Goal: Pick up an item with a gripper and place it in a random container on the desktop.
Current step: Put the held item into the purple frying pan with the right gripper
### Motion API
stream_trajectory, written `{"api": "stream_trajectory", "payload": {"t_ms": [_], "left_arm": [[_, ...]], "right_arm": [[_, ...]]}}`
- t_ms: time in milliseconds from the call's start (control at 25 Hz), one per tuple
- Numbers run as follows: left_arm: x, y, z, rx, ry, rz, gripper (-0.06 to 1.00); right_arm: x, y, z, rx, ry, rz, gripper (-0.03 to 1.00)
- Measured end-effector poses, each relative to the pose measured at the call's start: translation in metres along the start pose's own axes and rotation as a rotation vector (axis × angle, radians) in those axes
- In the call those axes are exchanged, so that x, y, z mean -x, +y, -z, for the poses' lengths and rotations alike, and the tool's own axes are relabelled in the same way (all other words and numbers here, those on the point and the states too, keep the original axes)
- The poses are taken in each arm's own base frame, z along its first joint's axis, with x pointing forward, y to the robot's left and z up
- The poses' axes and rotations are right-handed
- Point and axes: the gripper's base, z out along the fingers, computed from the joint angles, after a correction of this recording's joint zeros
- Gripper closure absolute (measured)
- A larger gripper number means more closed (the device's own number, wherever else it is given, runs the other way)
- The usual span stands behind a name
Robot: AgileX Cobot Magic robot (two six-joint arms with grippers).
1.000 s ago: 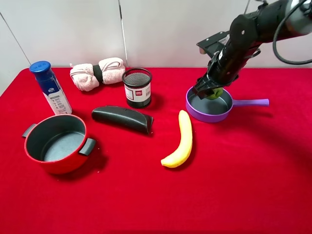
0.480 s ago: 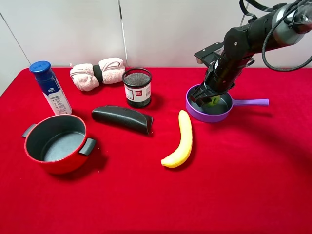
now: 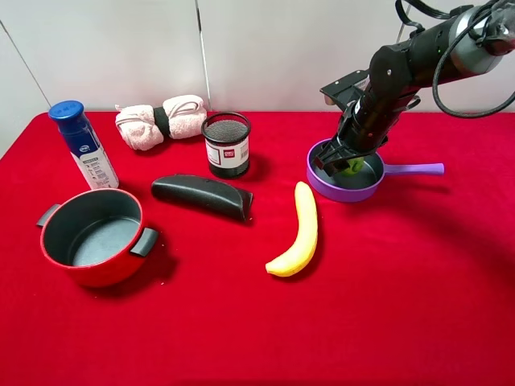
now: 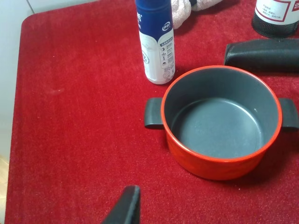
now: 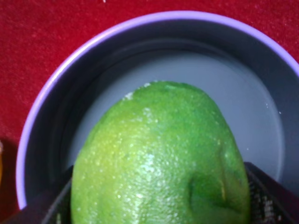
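Note:
The green lime is low inside the purple frying pan, which sits at the back right of the red desktop. My right gripper reaches down into the pan and is shut on the lime. In the right wrist view the bumpy lime fills the middle, the black fingers press both its sides, and the pan's purple rim and grey inside curve behind it. In the left wrist view only one black fingertip of my left gripper shows, above bare cloth.
A red two-handled pot stands front left, with a blue-capped bottle behind it. A black case, a mesh cup and a rolled towel lie mid-table. A yellow banana lies just in front of the pan.
The right arm has come down and brought the lime lower into the purple pan, then held still over the last half second. Nothing else moved.

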Motion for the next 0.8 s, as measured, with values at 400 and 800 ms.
{"api": "stream_trajectory", "payload": {"t_ms": [400, 800], "left_arm": [[0.0, 0.0, 0.0, 0.0, 0.0, 0.0, -0.04], [0.0, 0.0, 0.0, 0.0, 0.0, 0.0, -0.04]], "right_arm": [[0.0001, -0.0003, 0.0004, -0.003, 0.0, 0.028, 0.4], [0.0002, -0.0012, 0.0012, -0.013, -0.001, 0.045, 0.35]]}}
